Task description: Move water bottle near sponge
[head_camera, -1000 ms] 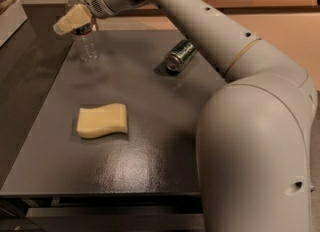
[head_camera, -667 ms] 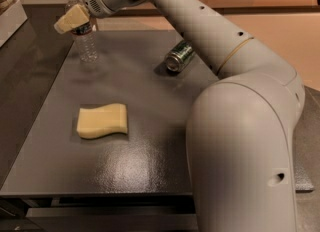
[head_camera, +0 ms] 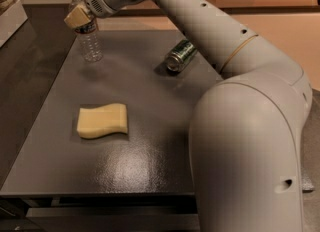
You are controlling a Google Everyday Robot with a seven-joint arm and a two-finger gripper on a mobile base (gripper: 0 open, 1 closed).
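the bottle point(head_camera: 91, 43) stands upright near the far left corner of the dark table point(head_camera: 150, 146), with its white cap on top and its clear ribbed body resting on the surface. the gripper point(head_camera: 78, 17) is at the bottle's upper part, just below the cap, and its tan end lies over the label band. it overlaps the bottle in this view, but whether it is closed on the bottle or only beside it cannot be told. the arm point(head_camera: 200, 23) reaches to it from the right, crossing above the far part of the table. the arm's bulky pale lower segment fills the near right and hides that part of the table.

the sponge point(head_camera: 102, 121) lies flat on the left half of the table, nearer the camera than the bottle and well apart from it, with bare table between them. its long side runs roughly left to right, and its edges are wavy. a green can point(head_camera: 180, 55) lies on its side toward the far middle of the table, to the right of the bottle and apart from it, with one round end facing the camera.
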